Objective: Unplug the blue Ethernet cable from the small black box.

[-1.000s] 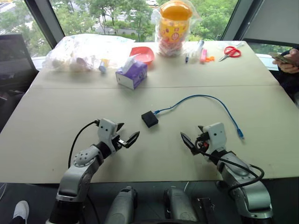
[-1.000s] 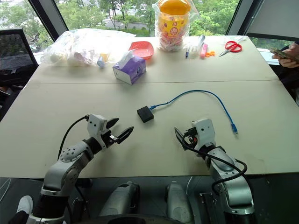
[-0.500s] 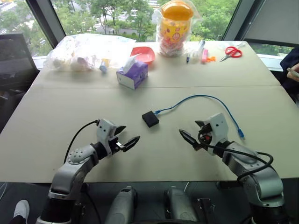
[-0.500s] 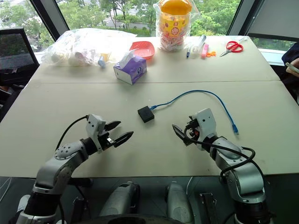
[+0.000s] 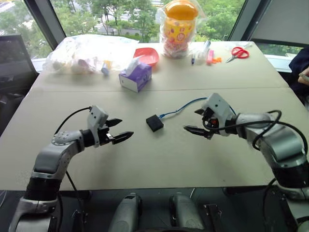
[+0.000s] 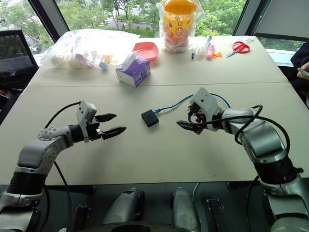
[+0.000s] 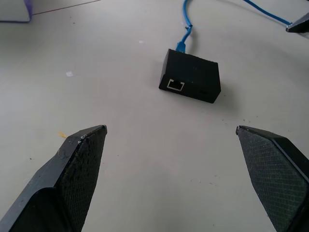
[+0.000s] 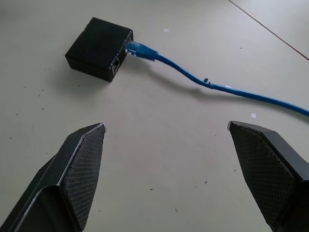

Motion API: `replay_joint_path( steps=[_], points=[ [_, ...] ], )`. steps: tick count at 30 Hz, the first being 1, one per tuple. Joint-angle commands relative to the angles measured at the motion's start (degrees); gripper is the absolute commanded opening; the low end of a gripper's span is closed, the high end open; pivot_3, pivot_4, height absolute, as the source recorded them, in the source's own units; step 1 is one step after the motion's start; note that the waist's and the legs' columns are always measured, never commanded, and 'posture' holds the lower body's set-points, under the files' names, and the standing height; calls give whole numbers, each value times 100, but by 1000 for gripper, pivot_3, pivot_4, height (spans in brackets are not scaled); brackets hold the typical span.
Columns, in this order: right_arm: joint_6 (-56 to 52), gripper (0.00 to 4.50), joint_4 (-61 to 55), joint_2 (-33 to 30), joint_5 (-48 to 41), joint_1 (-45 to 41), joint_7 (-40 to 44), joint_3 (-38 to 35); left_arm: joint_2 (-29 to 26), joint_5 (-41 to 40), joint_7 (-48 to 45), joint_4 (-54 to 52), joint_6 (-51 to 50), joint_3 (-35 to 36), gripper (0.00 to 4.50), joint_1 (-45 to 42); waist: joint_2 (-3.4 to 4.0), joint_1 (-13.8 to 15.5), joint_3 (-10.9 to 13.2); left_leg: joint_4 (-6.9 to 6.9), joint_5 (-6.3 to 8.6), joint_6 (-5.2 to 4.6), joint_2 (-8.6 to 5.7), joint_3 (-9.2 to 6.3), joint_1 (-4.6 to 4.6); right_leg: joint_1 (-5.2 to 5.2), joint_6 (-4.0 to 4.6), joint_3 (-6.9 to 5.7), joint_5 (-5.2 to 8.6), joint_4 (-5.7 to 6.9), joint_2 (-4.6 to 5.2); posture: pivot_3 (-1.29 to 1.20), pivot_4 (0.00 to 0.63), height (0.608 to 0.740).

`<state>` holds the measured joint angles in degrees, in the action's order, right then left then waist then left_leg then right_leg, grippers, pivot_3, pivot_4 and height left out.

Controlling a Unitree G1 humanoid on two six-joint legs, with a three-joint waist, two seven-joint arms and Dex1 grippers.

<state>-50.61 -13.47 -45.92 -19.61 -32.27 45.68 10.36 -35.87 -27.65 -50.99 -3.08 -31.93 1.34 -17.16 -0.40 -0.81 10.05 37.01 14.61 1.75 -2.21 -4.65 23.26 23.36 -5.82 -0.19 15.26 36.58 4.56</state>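
The small black box (image 5: 154,123) lay flat near the middle of the pale worktop (image 5: 159,159), between the two arms. The blue Ethernet cable (image 8: 193,77) was plugged into one side of the box; from there it ran to the right and toward the far side, passing behind the right arm. A second, vacant socket faced the left arm, as seen in the left wrist view. The left pincer (image 5: 116,130) hovered to the left of the box, well apart from it, its two black fingers spread wide and grasping nothing, pointing right toward the box. The right pincer (image 5: 197,122) hovered to the right of the box, likewise released and empty, pointing left toward the box, with the cable near it. Neither pincer touched box or cable. On the far part of the worktop stood a purple tissue box (image 5: 136,77), a red bowl (image 5: 147,56), a clear plastic bag of small items (image 5: 89,53), a bagged yellow-and-orange container (image 5: 179,28), some pens (image 5: 202,52) and red-handled scissors (image 5: 237,53). Windows with greenery outside stood beyond the far edge.
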Motion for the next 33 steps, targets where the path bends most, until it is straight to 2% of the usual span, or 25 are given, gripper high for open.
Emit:
replay_joint_path(
  steps=[1,5,8,12,15,20,23,29,30,33],
  points=[
    [484,4264,809,100,426,-884,574,573,-159,139,-302,128,249,-29,4474,-270,1,-6,1,-1,0,0,0,1,3,5,-2,0,-1,0,0,0,150,740],
    [1653,4264,2551,611,1328,-2145,1223,1546,-157,175,-369,248,283,11,4474,-583,2,-25,3,-4,0,1,1,2,7,15,-7,0,-5,5,-2,0,150,740],
    [2306,4264,4276,1332,1801,-3010,1675,1990,-125,180,-325,161,268,63,4474,-608,2,-39,3,-3,-1,3,-1,5,5,16,-10,1,-7,10,-2,0,150,740],
    [2912,4264,5687,1924,2194,-3553,2038,2133,-132,182,-294,37,251,104,4474,-507,3,0,4,-3,-3,6,-5,1,11,29,-13,2,-9,28,0,0,150,740],
    [3552,4264,6803,2405,2641,-3874,1983,2275,-153,163,-202,-110,230,185,4474,-385,3,-18,4,-3,-6,13,-11,4,19,45,-12,6,-9,42,8,0,150,740],
    [4168,4264,7856,2910,3085,-4145,1859,2224,-187,95,6,-395,98,329,4474,-244,4,-50,4,-7,-10,21,-9,3,16,53,-12,9,-9,53,3,0,150,740],
    [4222,3424,8026,3093,3136,-4236,2012,2067,-197,91,61,-502,46,370,4500,-168,4,-105,4,-8,-17,32,-4,1,7,50,0,10,-16,65,-4,0,150,740],
    [4126,309,8051,3354,3305,-4255,2254,1920,-161,107,150,-523,53,401,4500,-175,5,-194,5,-5,-25,43,-2,-1,-13,40,15,10,-26,81,-22,0,150,740],
    [4089,32,8048,3379,3330,-4243,2241,1890,-116,118,197,-476,95,411,4500,-225,5,-190,5,-6,-25,44,1,-1,-17,39,15,10,-26,86,-26,0,150,740],
    [4080,32,7901,3336,3422,-4157,2054,1804,-44,58,240,-378,35,424,4500,-365,5,-175,5,-6,-28,48,5,-5,-18,38,17,10,-27,88,-34,0,150,740]
  ],
)
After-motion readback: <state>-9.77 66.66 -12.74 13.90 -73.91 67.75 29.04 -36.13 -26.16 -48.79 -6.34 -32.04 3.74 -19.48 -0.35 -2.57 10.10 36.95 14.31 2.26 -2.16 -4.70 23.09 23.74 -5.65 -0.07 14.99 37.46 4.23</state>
